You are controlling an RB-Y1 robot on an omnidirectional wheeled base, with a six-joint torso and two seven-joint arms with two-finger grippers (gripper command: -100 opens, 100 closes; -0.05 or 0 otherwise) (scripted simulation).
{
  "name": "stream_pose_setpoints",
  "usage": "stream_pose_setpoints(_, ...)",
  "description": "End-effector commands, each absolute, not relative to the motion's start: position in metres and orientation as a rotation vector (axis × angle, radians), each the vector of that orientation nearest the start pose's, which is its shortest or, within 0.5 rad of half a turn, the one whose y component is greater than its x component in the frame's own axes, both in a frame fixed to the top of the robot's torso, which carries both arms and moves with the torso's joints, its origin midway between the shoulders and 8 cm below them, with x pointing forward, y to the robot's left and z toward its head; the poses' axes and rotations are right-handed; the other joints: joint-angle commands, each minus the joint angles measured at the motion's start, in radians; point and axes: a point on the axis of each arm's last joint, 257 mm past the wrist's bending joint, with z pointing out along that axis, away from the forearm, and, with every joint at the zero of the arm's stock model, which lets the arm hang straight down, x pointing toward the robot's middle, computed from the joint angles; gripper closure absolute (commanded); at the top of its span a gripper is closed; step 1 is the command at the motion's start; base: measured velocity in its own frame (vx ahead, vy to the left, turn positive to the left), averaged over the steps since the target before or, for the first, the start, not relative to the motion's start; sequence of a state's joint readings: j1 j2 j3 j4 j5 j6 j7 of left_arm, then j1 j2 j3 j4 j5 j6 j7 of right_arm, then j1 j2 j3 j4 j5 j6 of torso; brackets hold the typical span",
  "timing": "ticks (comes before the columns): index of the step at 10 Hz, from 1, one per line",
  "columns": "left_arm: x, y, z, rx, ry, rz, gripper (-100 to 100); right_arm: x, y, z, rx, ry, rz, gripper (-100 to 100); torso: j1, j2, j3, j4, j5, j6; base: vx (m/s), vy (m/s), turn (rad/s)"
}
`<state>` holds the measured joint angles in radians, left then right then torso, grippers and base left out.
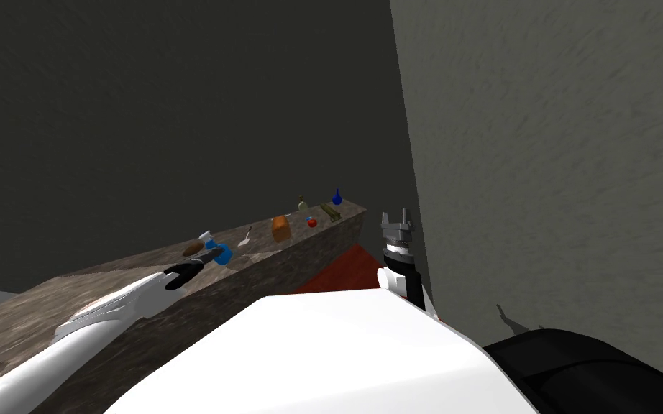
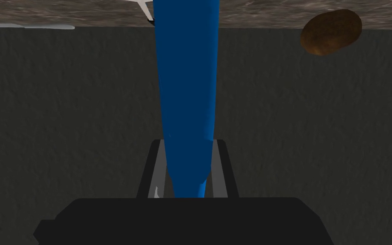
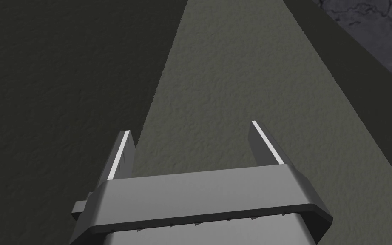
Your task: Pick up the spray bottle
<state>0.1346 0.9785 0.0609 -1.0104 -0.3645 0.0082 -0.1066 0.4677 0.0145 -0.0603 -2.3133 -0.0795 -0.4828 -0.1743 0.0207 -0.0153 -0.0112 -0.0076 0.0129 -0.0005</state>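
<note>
Item sought: spray bottle point(image 2: 186, 85); smooth, glossy blue body that narrows toward the gripper's dark box, with a white trigger head at the narrow end.
Location: near edge of the counter point(image 1: 107, 287), part-way along it, in the left arm's grip; contact between bottle and counter top not legible.
Left gripper point(image 2: 187, 146): reached in over the counter's front edge, thin blade fingers point(image 2: 158, 170) pinching the bottle from both sides, high on the body.
Reason for hold: judged that the narrow upper section suits the short blades, and that the trigger head stays free and unsqueezed.
Step in hand: grasp judged made; clean lift off the counter judged the remaining part.
Hazard: slick, tapered sides against flat blades; possible slip or swing under a hurried or tilted lift.
Counter: long slab, mottled brown stone pattern on top and front face, square edges.
Neighbour: brown rounded lump point(image 2: 330, 32), matt and potato-like, on the counter top just beside the bottle; close enough to be nudged by a sideways move.
Further stock, toward the counter's far end: orange-brown loaf-shaped block point(image 1: 281, 228), small red ball point(image 1: 312, 223), small blue flask point(image 1: 336, 198); all well apart from the bottle.
Right gripper point(image 1: 397, 218): raised beside the grey rough-textured wall, past the counter's end; fingers spread wide, nothing between them.
Reason for placing: judged parked clear of the working arm.
Floor: red patch point(image 1: 344, 269) below the counter's end.
</note>
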Motion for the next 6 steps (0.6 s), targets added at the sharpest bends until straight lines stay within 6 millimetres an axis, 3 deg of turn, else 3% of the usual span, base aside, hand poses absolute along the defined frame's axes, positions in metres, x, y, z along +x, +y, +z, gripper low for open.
stream_pose_setpoints(1,0.373,0.729,-0.276,-0.557,1.892,0.391,100,0.336,-0.305,0.047,0.728,0.464,1.478,0,0.000,0.000,0.000,0.000,0.000,0.000,0.074,0.016,0.028)
stream_pose_setpoints(4,0.398,0.703,-0.260,-0.502,1.865,0.331,100,0.336,-0.305,0.047,0.728,0.464,1.478,0,-0.001,0.004,0.002,0.000,0.002,0.003,-0.002,0.002,-0.009)
stream_pose_setpoints(5,0.380,0.712,-0.265,-0.539,1.870,0.370,100,0.336,-0.305,0.047,0.728,0.464,1.478,0,-0.001,0.004,0.002,0.000,0.002,0.003,0.092,0.039,0.256)
stream_pose_setpoints(6,0.379,0.706,-0.267,-0.526,1.877,0.360,100,0.336,-0.305,0.047,0.728,0.464,1.478,0,0.002,0.001,0.000,-0.001,0.002,-0.002,0.129,0.031,0.185)
